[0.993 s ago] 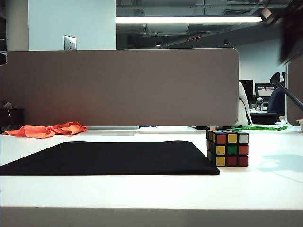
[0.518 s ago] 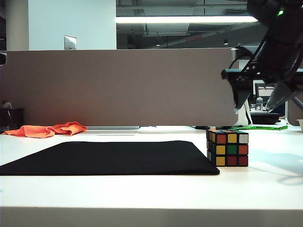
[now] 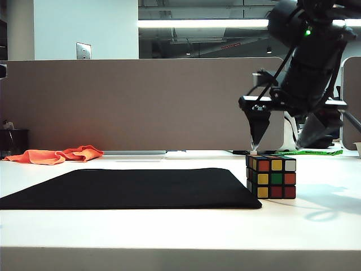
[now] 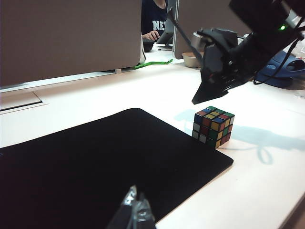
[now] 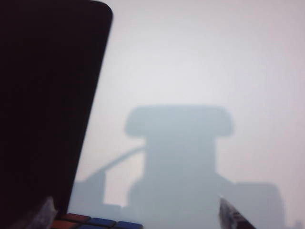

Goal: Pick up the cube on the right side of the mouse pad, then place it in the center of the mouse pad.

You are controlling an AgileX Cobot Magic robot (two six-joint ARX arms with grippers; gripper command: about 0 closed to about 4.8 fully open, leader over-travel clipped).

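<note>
The cube stands on the white table, touching the right edge of the black mouse pad. My right gripper hangs open just above the cube, one finger over its left top edge and the other to the right. In the right wrist view the cube's top shows between the wide-apart fingertips of the right gripper, beside the mouse pad. My left gripper hovers shut high up at the far left, well away from the cube.
An orange cloth lies behind the pad at the left. A tall beige partition closes off the back of the table. A green item lies behind the cube, and a bowl stands further back.
The right arm has swung down from the upper right to just above the cube, and its jaws have spread wide. The cube and pad have not moved.
</note>
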